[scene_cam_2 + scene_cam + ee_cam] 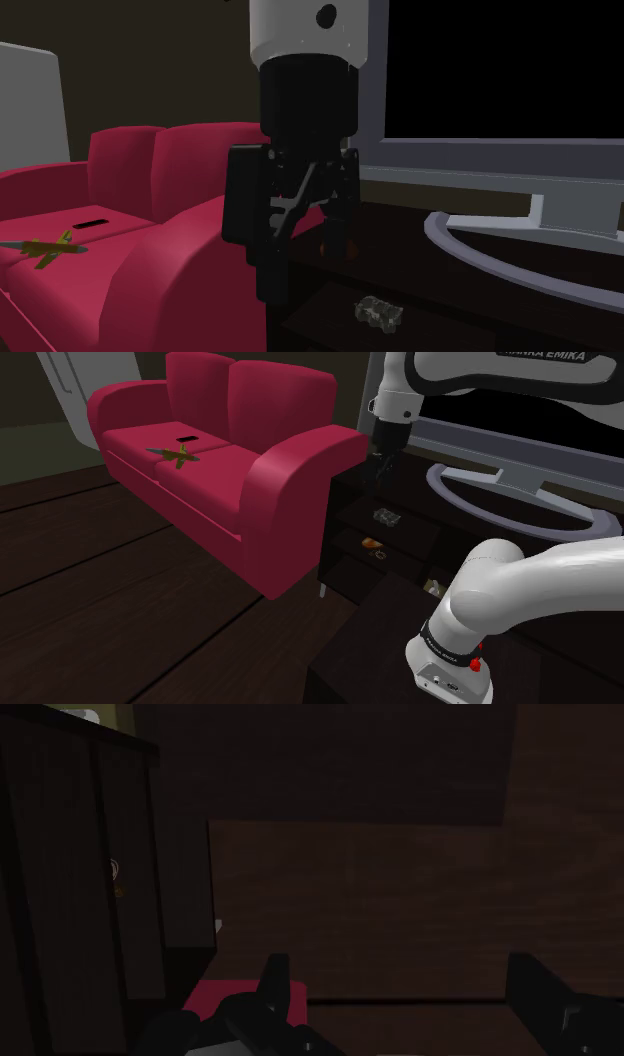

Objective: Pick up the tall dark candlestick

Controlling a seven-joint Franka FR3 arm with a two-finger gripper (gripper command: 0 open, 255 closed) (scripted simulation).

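Black two-finger gripper (405, 1004) is seen wide open, nothing clasped, hung over dark wooden TV table (470, 290) beside red two-seat sofa (215, 462). Tall dark candlestick (327, 240) is possibly the orange-glinted upright form just behind the fingers; this cannot be told for sure.

Those little bits (386, 516) on the dark wooden shelves (405, 537) are way too small to name, tbh. The big grey-framed flat screen (480, 412) runs off the right edge. The black two-finger hand (300, 250) blocks whatever's right behind it on the dark worktop (450, 265).
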